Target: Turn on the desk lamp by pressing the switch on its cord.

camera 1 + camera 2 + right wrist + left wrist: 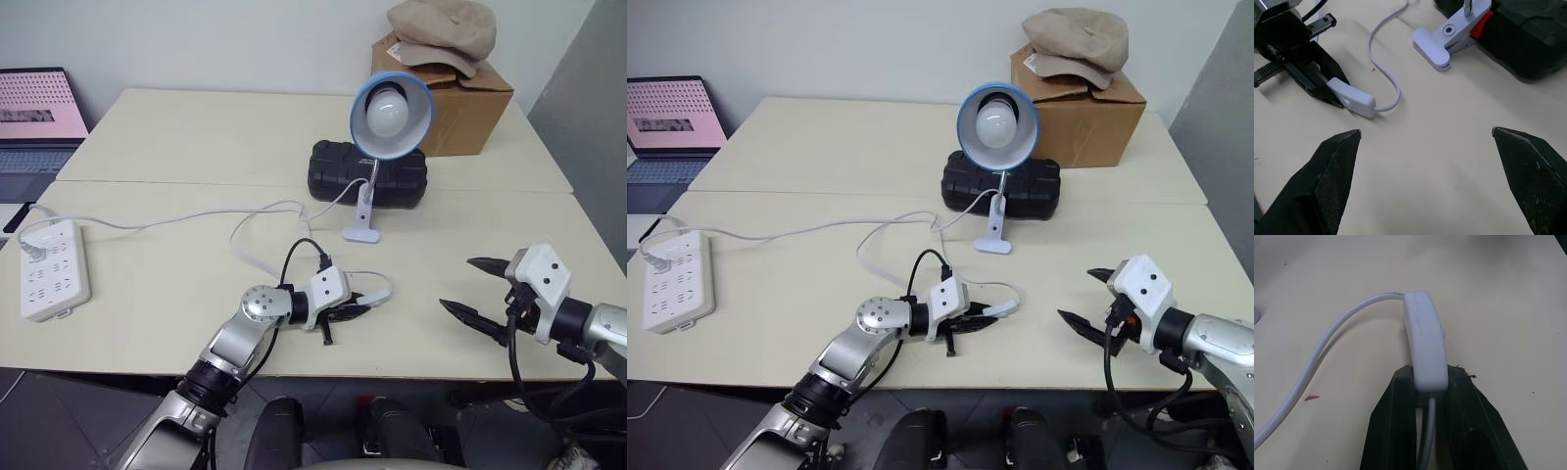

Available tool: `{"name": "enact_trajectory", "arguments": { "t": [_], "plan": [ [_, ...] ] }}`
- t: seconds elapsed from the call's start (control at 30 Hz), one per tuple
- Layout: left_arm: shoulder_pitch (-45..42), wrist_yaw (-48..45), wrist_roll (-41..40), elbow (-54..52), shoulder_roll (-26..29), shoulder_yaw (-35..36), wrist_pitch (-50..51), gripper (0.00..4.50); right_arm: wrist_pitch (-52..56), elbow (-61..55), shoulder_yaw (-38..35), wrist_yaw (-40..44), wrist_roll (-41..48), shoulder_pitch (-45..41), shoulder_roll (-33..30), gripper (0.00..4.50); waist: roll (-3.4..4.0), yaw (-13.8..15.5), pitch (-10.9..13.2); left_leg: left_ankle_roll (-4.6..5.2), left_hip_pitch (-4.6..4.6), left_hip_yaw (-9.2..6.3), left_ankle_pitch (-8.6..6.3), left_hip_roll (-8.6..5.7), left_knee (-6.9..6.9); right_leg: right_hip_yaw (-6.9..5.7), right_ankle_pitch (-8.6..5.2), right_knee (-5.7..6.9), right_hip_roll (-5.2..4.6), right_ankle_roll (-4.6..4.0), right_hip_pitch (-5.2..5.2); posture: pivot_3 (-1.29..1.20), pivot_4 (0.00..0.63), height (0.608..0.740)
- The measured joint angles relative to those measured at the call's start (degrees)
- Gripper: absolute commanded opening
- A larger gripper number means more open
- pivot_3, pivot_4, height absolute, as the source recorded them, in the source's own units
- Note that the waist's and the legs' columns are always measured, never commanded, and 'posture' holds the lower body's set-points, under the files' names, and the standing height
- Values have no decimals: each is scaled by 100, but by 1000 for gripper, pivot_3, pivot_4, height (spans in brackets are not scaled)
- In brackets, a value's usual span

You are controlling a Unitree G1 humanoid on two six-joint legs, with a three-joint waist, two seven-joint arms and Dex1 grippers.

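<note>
One switch clamped in left gripper; right gripper jaws wide; one desk lamp

Blue-shaded desk lamp upright, bulb unlit, mid-table; thin white cord loops forward to the white oblong switch, pinched at near end.

One blue-shaded desk lamp, one white inline switch, one white power strip, one black plastic case, one cardboard box, one beige cap, one laptop, two cream desks.
</note>
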Motion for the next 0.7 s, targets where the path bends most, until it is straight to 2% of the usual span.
{"name": "enact_trajectory", "arguments": {
  "t": [0.1,0.27,0.5,0.7],
  "plan": [
    [-13,-47,-5,-11,105,2,-60,407,0,3,171,2,13,-278,-9,4500,0,-12,0,0,0,0,0,1,0,0,0,0,1,0,-1,0,150,740],
    [13,-349,-105,-321,687,209,73,407,207,29,703,242,265,-1200,-179,4500,-2,-115,2,0,2,-4,0,11,-11,1,-4,3,14,-9,-9,0,150,740],
    [120,-784,-566,-1038,1257,676,443,407,707,438,2261,775,431,-2882,-118,4500,-4,-84,5,0,-16,6,-1,7,-10,0,-9,-8,3,-14,-13,0,150,740],
    [289,-733,-664,-1342,1476,907,529,407,417,1401,3756,1046,-375,-3875,528,4500,-4,-70,6,0,-15,6,-1,11,-11,-4,-10,-4,4,-16,-17,0,150,740]
  ]
}}
